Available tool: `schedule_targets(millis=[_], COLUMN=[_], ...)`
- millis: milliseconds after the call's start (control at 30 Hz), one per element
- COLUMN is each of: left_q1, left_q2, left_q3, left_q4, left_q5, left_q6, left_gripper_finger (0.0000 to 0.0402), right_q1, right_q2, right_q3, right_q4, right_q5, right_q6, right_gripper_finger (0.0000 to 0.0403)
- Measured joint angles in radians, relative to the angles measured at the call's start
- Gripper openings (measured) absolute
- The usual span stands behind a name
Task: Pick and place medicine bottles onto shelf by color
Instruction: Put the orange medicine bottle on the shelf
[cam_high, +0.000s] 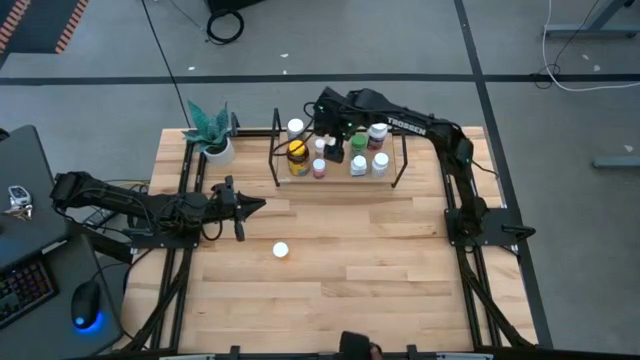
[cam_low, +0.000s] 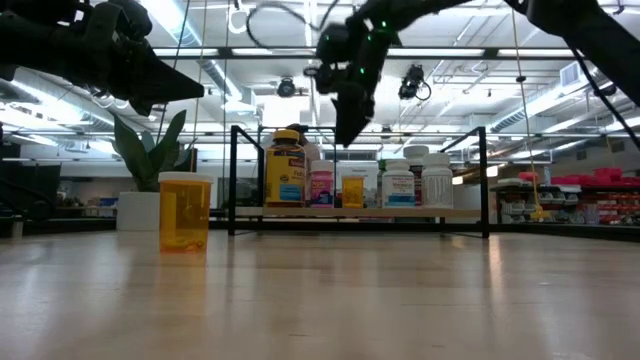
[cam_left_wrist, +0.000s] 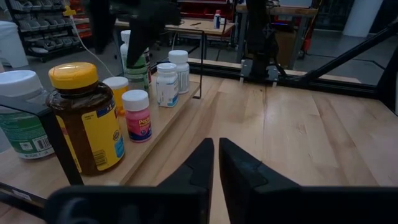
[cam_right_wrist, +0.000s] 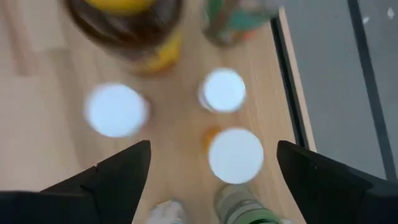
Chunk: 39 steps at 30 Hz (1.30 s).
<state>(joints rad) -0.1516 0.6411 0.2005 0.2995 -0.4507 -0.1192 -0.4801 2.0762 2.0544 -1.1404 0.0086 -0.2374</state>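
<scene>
"TROSSEN" reads in white along the right arm's forearm. On the shelf at the table's far middle stand the medicine bottles: a large amber bottle with yellow lid and yellow label, a small pink-labelled bottle, and white-capped ones, their print too small to read. The right gripper hangs spread wide above them. One white-capped orange bottle stands alone mid-table, near the left gripper, whose fingers are pressed together.

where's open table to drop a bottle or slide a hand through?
Front of table, and its right side between shelf and rail, is bare. One orange bottle stands mid-table by the shut left hand. Crowded: the shelf, bottles packed, open right hand above.
</scene>
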Motion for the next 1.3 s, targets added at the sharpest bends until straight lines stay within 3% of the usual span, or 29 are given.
schedule_targets(millis=[267,367,500,667,1067,1300], left_q1=[0.0,0.0,0.0,0.0,0.0,0.0], left_q2=[0.0,0.0,0.0,0.0,0.0,0.0], left_q3=[0.0,0.0,0.0,0.0,0.0,0.0], left_q4=[0.0,0.0,0.0,0.0,0.0,0.0], left_q5=[0.0,0.0,0.0,0.0,0.0,0.0], left_q6=[0.0,0.001,0.001,0.0,0.001,0.0], left_gripper_finger=[0.0034,0.0038,0.0037,0.0029,0.0039,0.0029], right_q1=[0.121,0.169,0.225,0.294,0.467,0.602], right_q2=[-0.005,-0.036,-0.12,-0.267,-0.712,-0.906], right_q3=[0.141,0.134,0.075,-0.108,-0.765,-1.062], right_q4=[-0.078,-0.093,-0.08,0.04,0.574,0.849], right_q5=[0.029,0.126,0.149,0.17,0.185,0.317], right_q6=[0.025,0.028,0.075,0.125,0.232,0.233], right_gripper_finger=[0.0343,0.0335,0.0321,0.0309,0.0303,0.0303])
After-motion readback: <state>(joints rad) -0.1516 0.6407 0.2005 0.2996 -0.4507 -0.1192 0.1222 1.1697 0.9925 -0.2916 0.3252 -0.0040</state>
